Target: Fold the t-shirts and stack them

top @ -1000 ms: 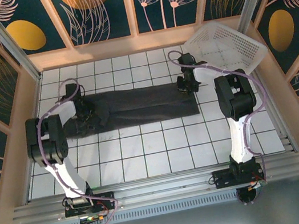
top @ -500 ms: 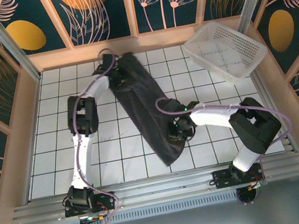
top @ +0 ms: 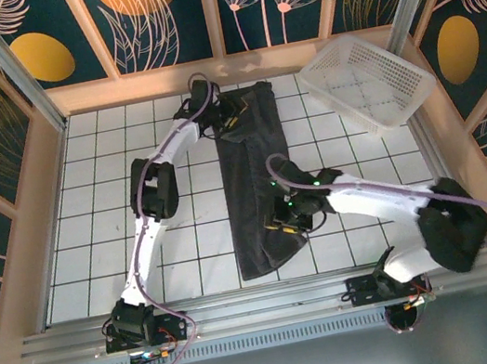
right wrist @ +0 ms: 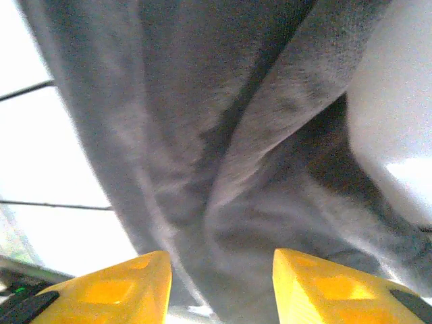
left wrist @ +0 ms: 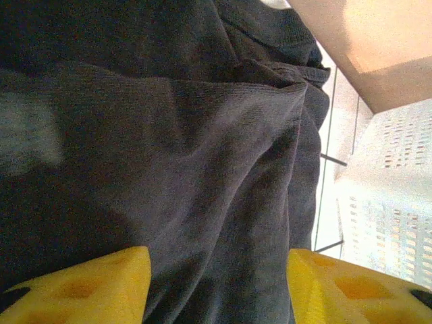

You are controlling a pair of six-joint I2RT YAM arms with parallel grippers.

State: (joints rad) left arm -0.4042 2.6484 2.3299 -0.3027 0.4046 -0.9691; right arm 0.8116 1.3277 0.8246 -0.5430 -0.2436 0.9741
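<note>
One dark charcoal t-shirt [top: 256, 170], folded into a long narrow strip, runs from the far middle of the tiled table towards its near edge. My left gripper [top: 230, 116] is open over the strip's far end, close to the back wall. My right gripper [top: 286, 221] is open over the right edge near the strip's near end. In the left wrist view, creased t-shirt [left wrist: 169, 135] cloth lies below the open yellow fingers of the left gripper [left wrist: 219, 283]. In the right wrist view, the t-shirt [right wrist: 223, 135] lies in folds below the open fingers of the right gripper [right wrist: 221, 283], with white tiles behind.
A white lattice basket [top: 367, 80] stands at the far right corner, and its wall [left wrist: 385, 189] shows beside the shirt in the left wrist view. The wooden back wall [top: 224, 70] lies just beyond the left gripper. Bare tiles [top: 91, 228] stretch to the left.
The shirt has swung from a diagonal lie to nearly straight front-to-back. My left gripper has moved right along the back wall with its end. The right gripper moved towards the near edge, now over the near part.
</note>
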